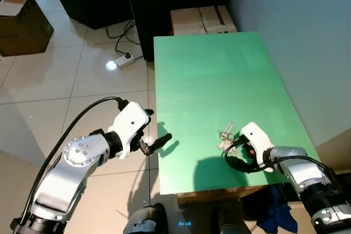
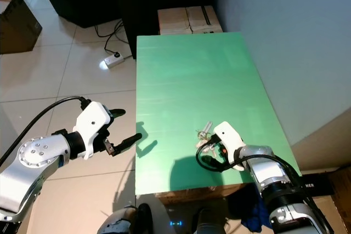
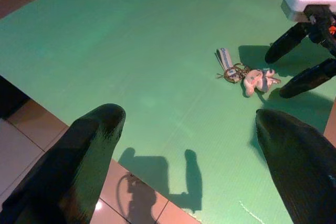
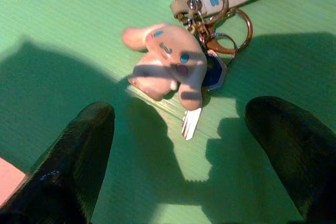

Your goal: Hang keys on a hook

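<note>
A bunch of keys (image 1: 224, 135) with a smooth pink charm (image 4: 167, 60), brass rings and a pale strap (image 3: 226, 57) lies on the green table (image 1: 208, 75) near the middle of its front part. My right gripper (image 1: 230, 149) is open just short of the keys, low over the table, one black finger (image 4: 79, 156) on each side of the charm and touching nothing. My left gripper (image 1: 158, 125) is open too, hovering at the table's left edge and pointing towards the keys (image 3: 244, 74).
Tiled floor lies left of the table, with a white power strip (image 1: 125, 60) and cables. Cardboard boxes (image 1: 203, 20) and a black cabinet (image 1: 164, 4) stand beyond the far end. A grey wall (image 1: 307, 36) runs along the right side.
</note>
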